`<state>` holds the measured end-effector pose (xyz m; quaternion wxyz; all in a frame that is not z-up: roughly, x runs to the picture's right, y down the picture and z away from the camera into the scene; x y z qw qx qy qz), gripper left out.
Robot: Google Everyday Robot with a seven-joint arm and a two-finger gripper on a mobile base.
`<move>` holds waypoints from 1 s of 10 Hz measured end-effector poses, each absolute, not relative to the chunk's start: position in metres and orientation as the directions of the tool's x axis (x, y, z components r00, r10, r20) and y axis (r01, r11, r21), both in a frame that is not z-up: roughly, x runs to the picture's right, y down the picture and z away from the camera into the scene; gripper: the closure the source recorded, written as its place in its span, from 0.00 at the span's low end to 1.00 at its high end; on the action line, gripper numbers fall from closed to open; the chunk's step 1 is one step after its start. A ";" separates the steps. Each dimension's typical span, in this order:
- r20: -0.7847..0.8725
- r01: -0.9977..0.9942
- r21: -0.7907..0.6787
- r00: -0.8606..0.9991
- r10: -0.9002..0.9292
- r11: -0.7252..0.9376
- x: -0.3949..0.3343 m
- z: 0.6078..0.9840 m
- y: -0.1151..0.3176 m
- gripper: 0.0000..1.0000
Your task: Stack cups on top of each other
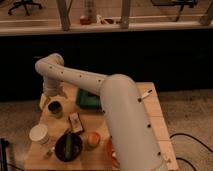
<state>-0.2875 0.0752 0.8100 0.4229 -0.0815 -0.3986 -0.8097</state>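
The big white arm point(120, 115) bends over the wooden desk point(157, 125). A dark bowl point(68, 146) sits near the front, with a white tub point(39, 134) beside it. The pincer point(52, 96) hangs just above a small dark cup point(55, 109) behind the tub. The pincer is wide open.
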 end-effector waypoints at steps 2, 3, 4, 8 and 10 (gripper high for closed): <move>0.468 0.751 0.576 -0.628 -0.622 -0.324 -0.288 0.810 0.073 0.20; 0.469 0.751 0.576 -0.628 -0.621 -0.324 -0.289 0.810 0.072 0.20; 0.468 0.751 0.575 -0.628 -0.622 -0.325 -0.288 0.810 0.070 0.20; 0.468 0.754 0.573 -0.623 -0.628 -0.321 -0.290 0.809 0.064 0.20; 0.468 0.754 0.573 -0.622 -0.628 -0.320 -0.293 0.808 0.063 0.20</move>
